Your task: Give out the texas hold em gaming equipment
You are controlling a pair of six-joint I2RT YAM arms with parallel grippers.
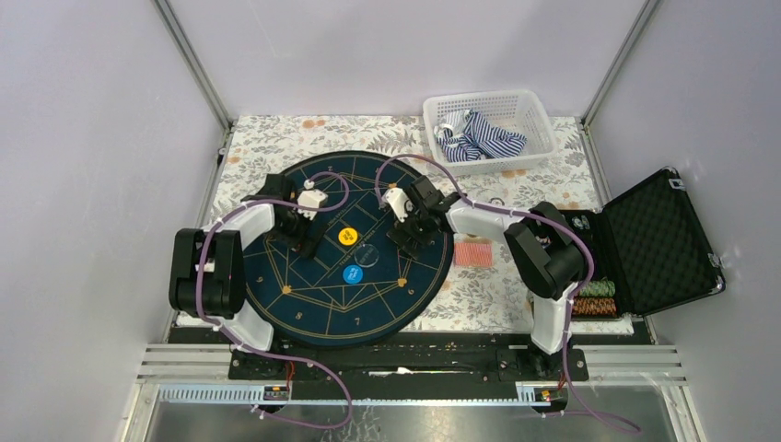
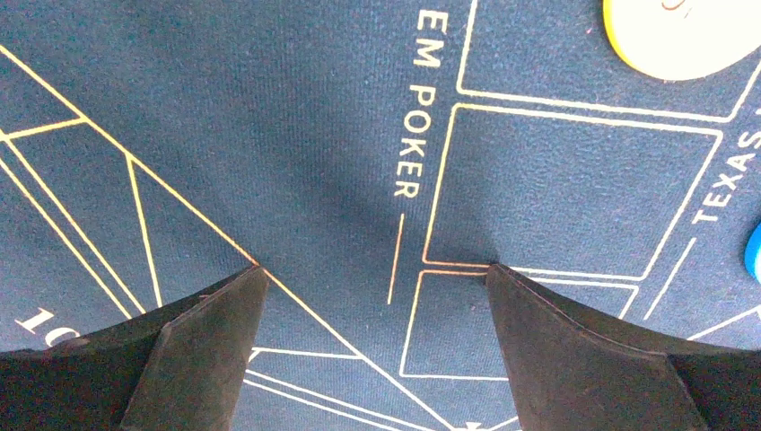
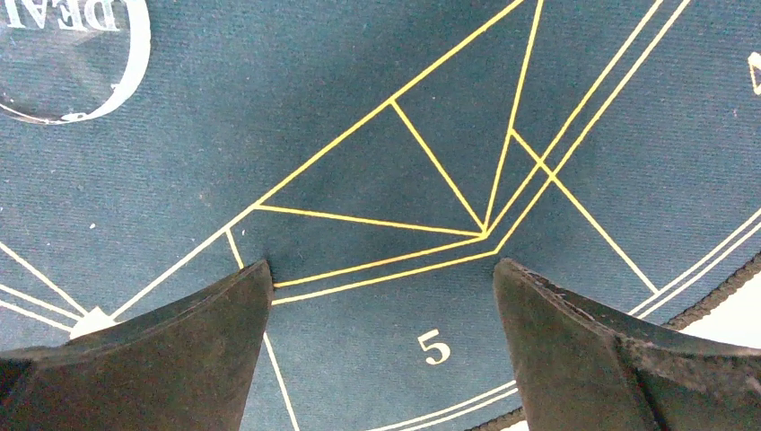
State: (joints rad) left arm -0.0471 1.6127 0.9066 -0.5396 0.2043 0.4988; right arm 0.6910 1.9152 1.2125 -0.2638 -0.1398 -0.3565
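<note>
An orange disc (image 1: 347, 236) and a blue disc (image 1: 352, 273) lie near the middle of the round navy mat (image 1: 304, 304), with a clear dealer disc (image 1: 368, 255) between them. A red-pink deck of cards (image 1: 472, 253) lies on the cloth just right of the mat. Poker chip stacks (image 1: 594, 299) sit in the open black case (image 1: 658, 244). My left gripper (image 1: 309, 245) is open and empty, low over the mat left of the orange disc (image 2: 682, 36). My right gripper (image 1: 409, 245) is open and empty over the mat's right part, near the "5" (image 3: 433, 347).
A white basket (image 1: 488, 129) with striped cloth stands at the back right. A floral tablecloth (image 1: 276, 138) covers the table. Grey walls and metal frame posts close in the sides. The blue disc's edge (image 2: 752, 253) shows at the right of the left wrist view.
</note>
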